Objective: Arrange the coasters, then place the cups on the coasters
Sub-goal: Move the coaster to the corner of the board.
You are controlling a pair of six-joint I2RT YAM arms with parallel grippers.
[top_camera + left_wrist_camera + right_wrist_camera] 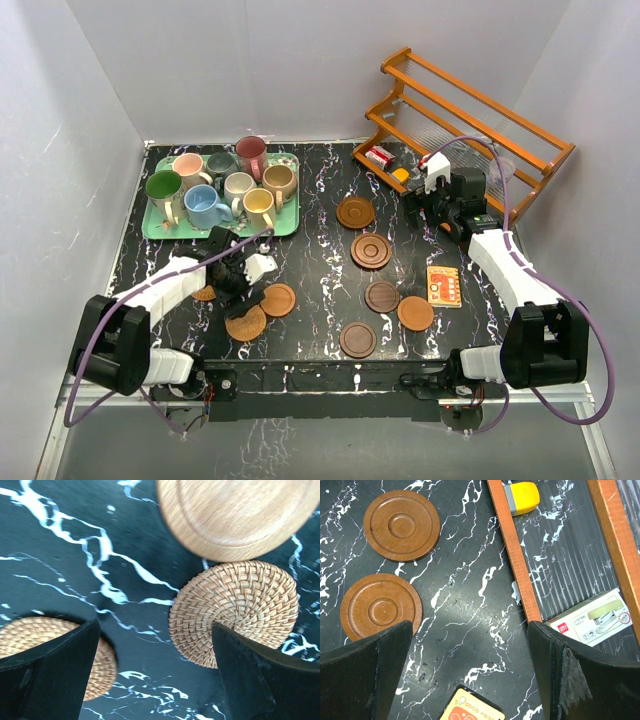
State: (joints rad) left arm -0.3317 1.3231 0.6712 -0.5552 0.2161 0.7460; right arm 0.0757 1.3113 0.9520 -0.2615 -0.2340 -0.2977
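Note:
Several handled cups, among them a green one, a light blue one and a maroon one, stand together on a green tray. Dark brown ringed coasters lie scattered mid-table; two show in the right wrist view. Tan coasters lie front left. My left gripper hangs open low over bare table between two woven coasters, gripping nothing. My right gripper is open and empty beside the rack.
A wooden rack stands at the back right, with a stapler box and a yellow object on its lower shelf. A square orange card lies right of the coasters. White walls close in the table.

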